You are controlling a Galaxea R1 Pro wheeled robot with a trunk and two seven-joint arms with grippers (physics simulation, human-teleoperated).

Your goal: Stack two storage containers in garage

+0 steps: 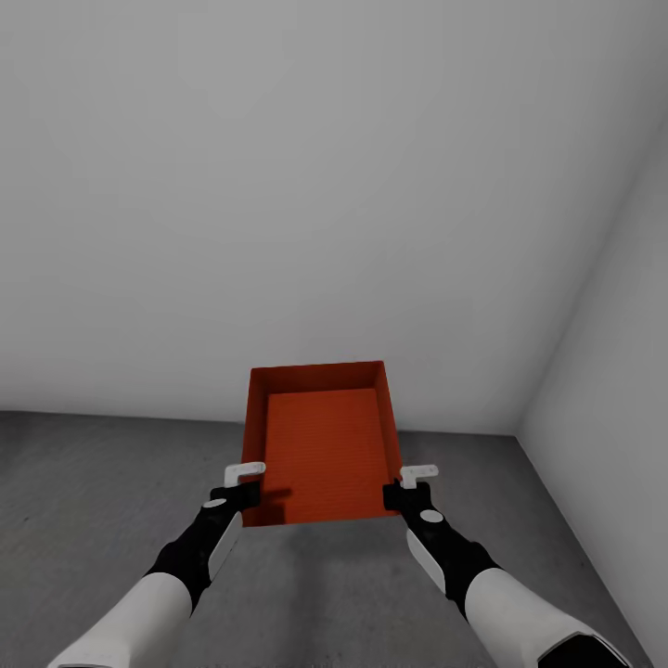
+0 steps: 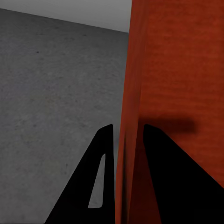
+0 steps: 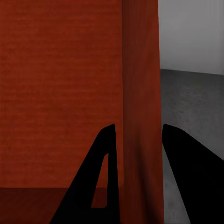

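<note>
Orange-red storage container [image 1: 323, 455], pinched at its near side walls by the left gripper [image 1: 243, 484] and right gripper [image 1: 406, 487], hangs above the grey concrete floor [image 1: 102, 492] near the white-walled corner [image 1: 516, 432]; next, presumably, lowering it flat.

Plain white walls [image 1: 278, 186] met in a corner at the right. The floor [image 1: 93, 482] was dark grey, speckled concrete, evenly and softly lit.
</note>
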